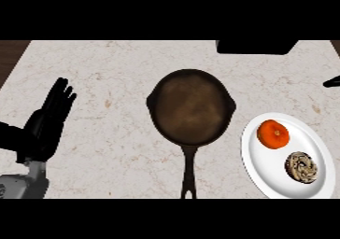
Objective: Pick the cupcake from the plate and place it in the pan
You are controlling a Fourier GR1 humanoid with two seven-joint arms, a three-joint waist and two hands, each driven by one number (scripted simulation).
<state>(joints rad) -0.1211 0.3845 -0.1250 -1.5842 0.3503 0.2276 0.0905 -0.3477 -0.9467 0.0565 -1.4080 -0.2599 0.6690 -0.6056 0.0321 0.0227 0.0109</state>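
A cupcake with a brown and cream swirled top sits on the near half of a white plate at the lower right. A dark cast-iron pan lies in the middle of the counter, nothing in it, its handle pointing toward me. My left hand rests open at the far left, fingers up, well away from the pan. Only a black sliver of what looks like my right hand shows at the right edge, above and beyond the plate.
An orange round fruit shares the plate, just beyond the cupcake. A black object sits at the counter's far edge, right of centre. Dark wood floor shows past the marble top at both upper corners.
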